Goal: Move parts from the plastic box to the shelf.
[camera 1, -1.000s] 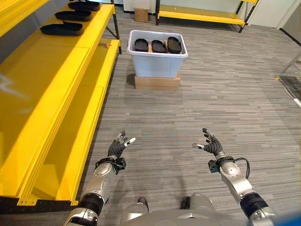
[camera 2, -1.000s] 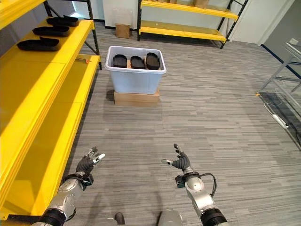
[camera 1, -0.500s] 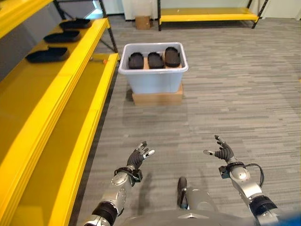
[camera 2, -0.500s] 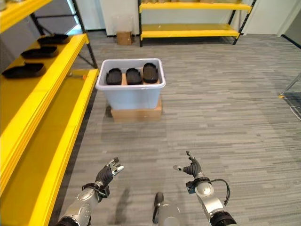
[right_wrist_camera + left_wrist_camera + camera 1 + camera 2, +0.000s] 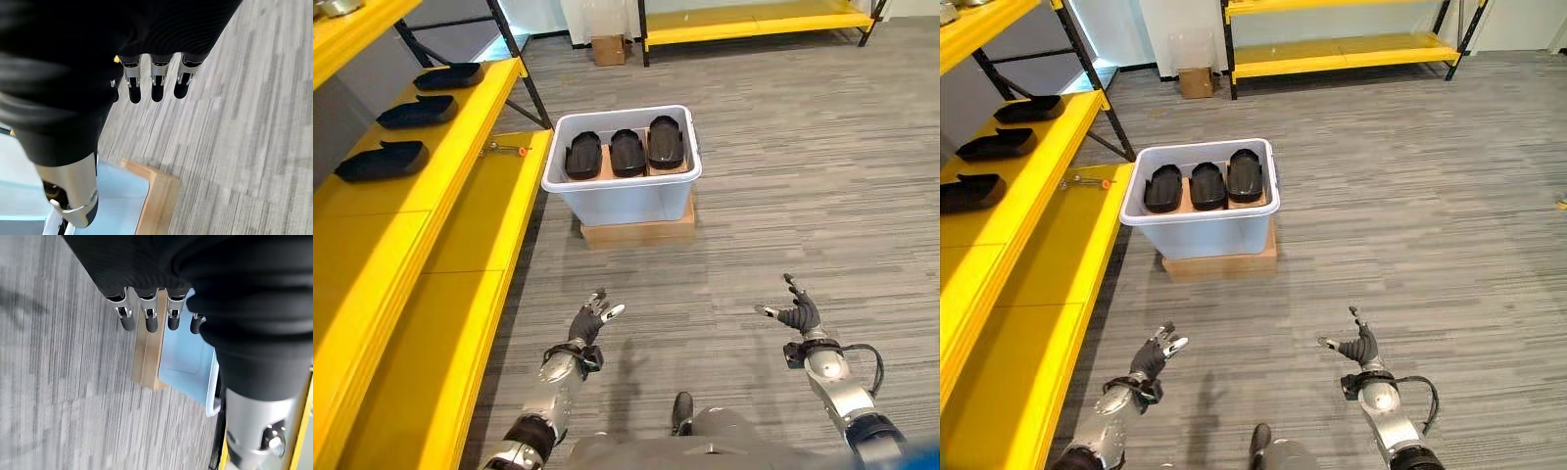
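Glossy plastic box [image 5: 623, 196], matt parts [image 5: 626, 154]

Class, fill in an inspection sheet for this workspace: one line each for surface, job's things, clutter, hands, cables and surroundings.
Surface: grey striped floor.
Job's things: pale plastic box on a wooden base, holding three black parts side by side; three more black parts lie on the yellow shelf.
Clutter: a small tool with an orange tip on the lower shelf; a cardboard box by the far wall.
Hands: left hand and right hand both open, empty, raised short of the box.
Cables: a black one looping from the right wrist along the forearm.
Surroundings: a second yellow rack at the far wall.
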Robot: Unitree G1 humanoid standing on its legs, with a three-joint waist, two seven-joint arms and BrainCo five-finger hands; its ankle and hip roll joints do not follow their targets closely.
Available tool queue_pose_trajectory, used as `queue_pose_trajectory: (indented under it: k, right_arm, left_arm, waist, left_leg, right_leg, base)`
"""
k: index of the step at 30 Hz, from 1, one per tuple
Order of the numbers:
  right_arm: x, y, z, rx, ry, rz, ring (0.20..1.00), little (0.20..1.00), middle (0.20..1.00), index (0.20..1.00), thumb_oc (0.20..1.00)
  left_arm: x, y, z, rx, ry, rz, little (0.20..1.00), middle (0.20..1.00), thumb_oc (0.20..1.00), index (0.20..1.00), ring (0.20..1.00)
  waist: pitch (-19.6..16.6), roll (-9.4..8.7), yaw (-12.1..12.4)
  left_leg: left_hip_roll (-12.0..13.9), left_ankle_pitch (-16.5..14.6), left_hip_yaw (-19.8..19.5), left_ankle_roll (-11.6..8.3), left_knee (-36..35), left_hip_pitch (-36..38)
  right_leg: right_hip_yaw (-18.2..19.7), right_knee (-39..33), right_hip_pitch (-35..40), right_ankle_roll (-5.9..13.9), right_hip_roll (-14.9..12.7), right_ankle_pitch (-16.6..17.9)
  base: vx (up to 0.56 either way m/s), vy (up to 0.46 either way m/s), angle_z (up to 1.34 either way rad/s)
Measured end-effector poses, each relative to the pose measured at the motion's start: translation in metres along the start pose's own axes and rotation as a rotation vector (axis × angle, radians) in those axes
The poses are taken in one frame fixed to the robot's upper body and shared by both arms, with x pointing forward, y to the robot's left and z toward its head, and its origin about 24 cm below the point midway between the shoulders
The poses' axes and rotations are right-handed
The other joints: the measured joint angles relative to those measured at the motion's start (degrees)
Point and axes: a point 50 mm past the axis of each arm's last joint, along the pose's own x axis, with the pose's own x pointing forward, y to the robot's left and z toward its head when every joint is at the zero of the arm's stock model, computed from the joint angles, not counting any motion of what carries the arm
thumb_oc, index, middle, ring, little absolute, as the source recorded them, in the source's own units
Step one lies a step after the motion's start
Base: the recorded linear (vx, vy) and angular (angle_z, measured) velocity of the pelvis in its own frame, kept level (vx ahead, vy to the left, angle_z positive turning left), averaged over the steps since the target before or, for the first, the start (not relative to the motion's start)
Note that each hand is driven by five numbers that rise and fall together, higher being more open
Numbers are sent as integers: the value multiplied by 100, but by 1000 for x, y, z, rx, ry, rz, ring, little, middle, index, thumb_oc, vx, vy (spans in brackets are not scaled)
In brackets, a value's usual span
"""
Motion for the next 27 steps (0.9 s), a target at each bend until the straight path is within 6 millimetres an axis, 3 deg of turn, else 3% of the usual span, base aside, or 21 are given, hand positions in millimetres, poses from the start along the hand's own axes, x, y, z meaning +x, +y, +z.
queue_pose_trajectory:
  k: [3,5,6,7,9,11,15,16,17,19,20,22,23,27]
  right_arm:
    - [3,2,9,6,-33,27,1000,1000,1000,1000,1000]
    - [4,5,11,3,-41,40,1000,1000,1000,1000,1000]
    - [3,7,9,1,-32,48,1000,1000,1000,1000,1000]
    - [3,9,10,-3,-36,62,1000,1000,1000,1000,1000]
    - [1,11,7,-9,-23,80,1000,1000,1000,1000,1000]
    - [-2,9,0,-25,-5,95,1000,1000,1000,1000,1000]
    - [-5,4,-5,-44,12,110,1000,1000,1000,1000,1000]
    - [-6,1,-7,-52,15,114,1000,1000,1000,1000,1000]
    - [-5,0,-7,-50,16,113,1000,1000,1000,1000,1000]
    - [-7,10,-5,-25,12,134,1000,1000,1000,1000,1000]
    - [-6,19,1,8,-6,145,1000,1000,1000,1000,1000]
    - [-5,28,13,45,-52,156,1000,1000,1000,1000,1000]
    - [-4,28,19,50,-76,164,1000,1000,1000,1000,1000]
    - [2,31,32,50,-120,207,1000,1000,1000,1000,1000]
  left_arm:
    - [-2,2,-1,0,3,4,1000,1000,1000,1000,1000]
    - [-3,3,-4,-1,18,8,1000,1000,1000,1000,1000]
    - [-5,6,-7,-7,29,17,1000,1000,1000,1000,1000]
    - [-6,12,-9,-23,33,46,1000,1000,1000,1000,1000]
    - [-9,22,-11,-52,34,97,1000,1000,1000,1000,1000]
    - [-11,25,-12,-59,33,108,1000,1000,1000,1000,1000]
    - [-8,22,-8,-55,16,90,1000,1000,1000,1000,1000]
    - [-8,20,-8,-54,13,86,1000,1000,1000,1000,1000]
    - [-7,19,-6,-50,5,85,1000,1000,1000,1000,1000]
    - [-7,24,-3,-36,-4,98,1000,1000,1000,1000,1000]
    - [-7,30,1,-11,-7,104,1000,1000,1000,1000,1000]
    - [-6,33,8,36,-20,107,1000,1000,1000,1000,1000]
    - [-4,34,13,49,-31,105,1000,1000,1000,1000,1000]
    - [-4,41,23,80,-53,126,1000,1000,1000,1000,1000]
  waist:
    - [80,-137,94]
    - [85,-141,155]
    - [78,-172,185]
    - [49,-68,242]
    - [183,-13,268]
    - [196,-40,260]
    - [156,35,218]
    - [118,110,191]
    - [139,195,168]
    - [170,-116,245]
    - [166,-342,324]
    - [205,-376,389]
    - [244,-309,470]
    - [259,-281,613]
  left_leg:
    - [-157,24,85,137,-1708,-269]
    - [-88,390,-7,145,-2428,-494]
    - [1,733,-245,-15,-3077,-583]
    - [182,1081,-415,-28,-3823,-555]
    - [636,1374,-486,-10,-3780,-771]
    - [649,1391,-472,15,-3781,-724]
    - [256,1395,-470,97,-3779,-361]
    - [134,1357,-443,192,-3779,-236]
    - [88,1743,-471,453,-3767,-160]
    - [-182,1707,-357,510,-3762,-80]
    - [-461,1605,-290,618,-3759,-92]
    - [-766,1440,-308,864,-3757,28]
    - [-858,1321,-276,980,-3757,134]
    - [-971,1191,-199,1113,-3758,240]
  right_leg:
    - [105,-136,284,135,9,-60]
    - [226,-189,461,169,68,-77]
    - [399,-301,568,355,125,-134]
    - [537,-358,642,412,215,-155]
    - [751,-345,852,419,273,-155]
    - [883,-370,1014,515,137,-213]
    - [1012,-346,1249,743,-145,-349]
    - [1009,-303,1274,868,-161,-425]
    - [994,-188,1299,1036,-187,-546]
    - [938,82,1226,1237,-514,-692]
    - [816,168,1172,1302,-792,-682]
    - [638,440,1133,1602,-1124,-480]
    - [594,732,1086,1705,-1247,-415]
    - [668,1256,868,1901,-1425,-288]
  base:
    - [175,157,-12]
    - [286,260,-46]
    - [266,269,-54]
    - [263,250,-67]
    - [242,263,-71]
    - [221,251,-47]
    - [167,218,-19]
    - [135,195,10]
    - [108,162,12]
    - [132,196,-1]
    - [165,259,-1]
    - [171,348,14]
    - [119,319,14]
    - [58,171,-7]
